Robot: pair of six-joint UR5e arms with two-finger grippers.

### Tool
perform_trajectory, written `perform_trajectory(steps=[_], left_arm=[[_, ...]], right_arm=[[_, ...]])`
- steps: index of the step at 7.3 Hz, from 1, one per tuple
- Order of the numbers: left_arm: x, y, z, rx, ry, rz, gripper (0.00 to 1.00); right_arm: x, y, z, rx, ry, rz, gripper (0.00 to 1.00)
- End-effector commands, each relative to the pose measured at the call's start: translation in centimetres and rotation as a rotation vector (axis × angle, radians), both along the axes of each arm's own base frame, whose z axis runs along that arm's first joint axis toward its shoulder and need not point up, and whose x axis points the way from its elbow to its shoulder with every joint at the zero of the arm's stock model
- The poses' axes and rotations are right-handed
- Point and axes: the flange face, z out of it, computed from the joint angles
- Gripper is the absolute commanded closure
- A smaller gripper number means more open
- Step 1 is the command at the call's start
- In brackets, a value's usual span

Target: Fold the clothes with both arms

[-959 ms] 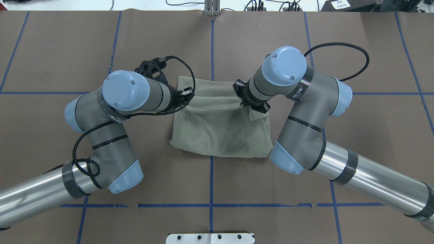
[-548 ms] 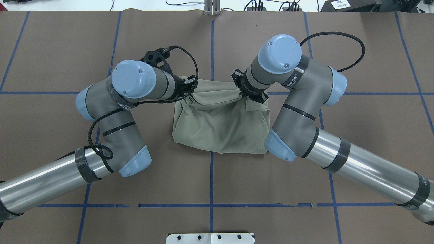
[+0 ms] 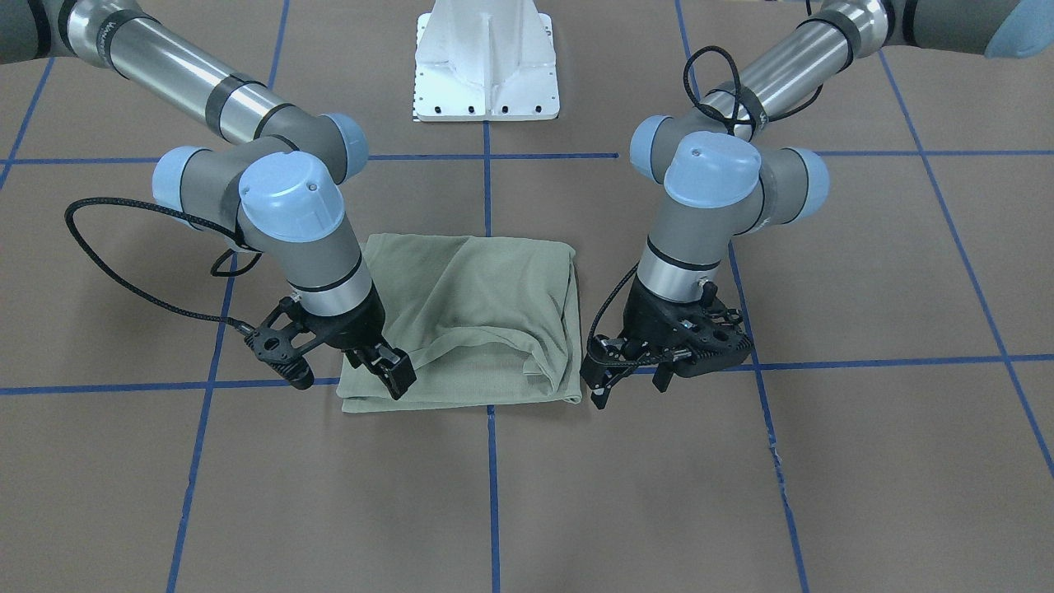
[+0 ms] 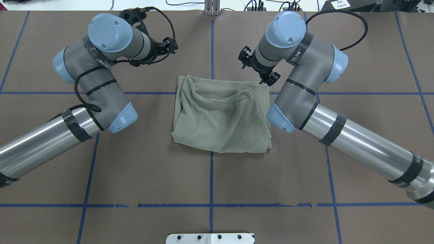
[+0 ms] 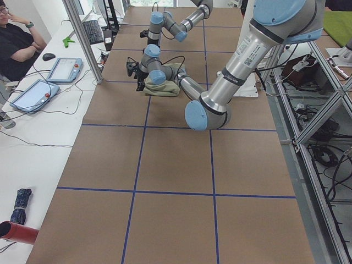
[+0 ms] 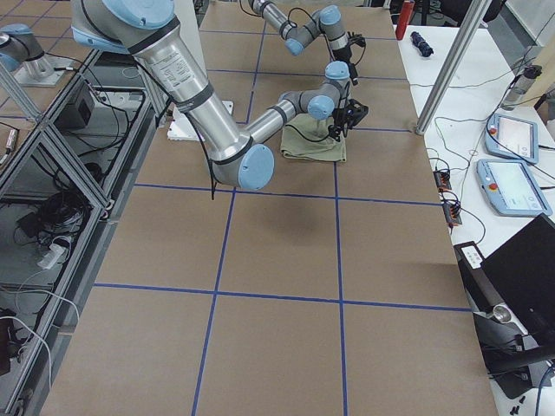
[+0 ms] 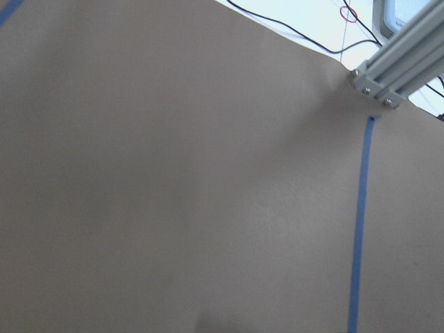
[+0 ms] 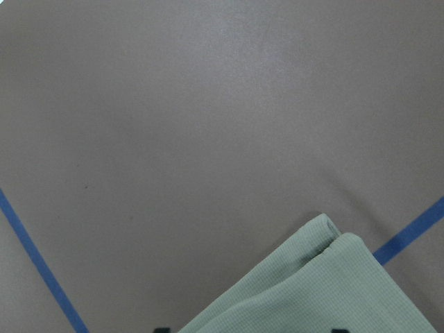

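**Folded green shirt lies loose between two empty grippers**

An olive-green knit shirt (image 4: 220, 118) lies folded into a rough, rumpled rectangle in the middle of the brown-covered table (image 4: 152, 169). It straddles the blue tape line (image 4: 211, 183) that runs away from the robot, and the edge farthest from the robot sits about on a crossing tape line. A loose fold curves across its top layer.

The left gripper (image 4: 168, 45) hangs beyond the shirt's far left corner and clear of the cloth. Its fingers are spread with nothing between them, and its wrist camera sees bare table, tape, and a metal post and cables at the table's edge.

The right gripper (image 4: 258, 67) hovers at the shirt's far right corner. It too is spread wide and carries nothing. Its wrist camera looks down on that layered corner of the shirt, with table all round it.

Both arms bend inward at the elbow on either side of the shirt. The white pedestal base (image 3: 487, 62) stands at the robot's edge of the table. A person (image 5: 19, 38) sits at a side desk.
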Motion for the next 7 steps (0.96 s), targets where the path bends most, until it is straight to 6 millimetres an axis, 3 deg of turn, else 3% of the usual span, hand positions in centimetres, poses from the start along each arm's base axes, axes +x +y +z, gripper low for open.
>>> perform_trajectory(steps=[1, 2, 3, 4, 5, 7], left_arm=[[-3.2, -0.5, 1.7, 0.013, -0.006, 0.089, 0.00], [-7.2, -0.6, 3.8, 0.063, -0.039, 0.122, 0.00], [-12.9, -0.7, 6.8, 0.128, -0.078, 0.186, 0.00], [-18.9, 0.1, 10.8, 0.211, -0.147, 0.253, 0.00], [-24.1, 0.6, 14.3, 0.286, -0.238, 0.289, 0.00], [-34.5, 1.4, 22.1, 0.422, -0.457, 0.404, 0.00]], right_arm=[[0.5, 1.3, -2.7, 0.058, -0.053, -0.116, 0.00], [0.9, 2.0, -3.3, 0.132, -0.050, -0.182, 0.00], [2.4, 1.8, -3.1, 0.202, 0.000, -0.282, 0.00], [5.6, 1.6, -3.1, 0.274, 0.109, -0.401, 0.00], [11.8, 0.8, -0.9, 0.346, 0.191, -0.480, 0.00], [26.8, 0.3, 9.5, 0.414, 0.189, -0.605, 0.00]])
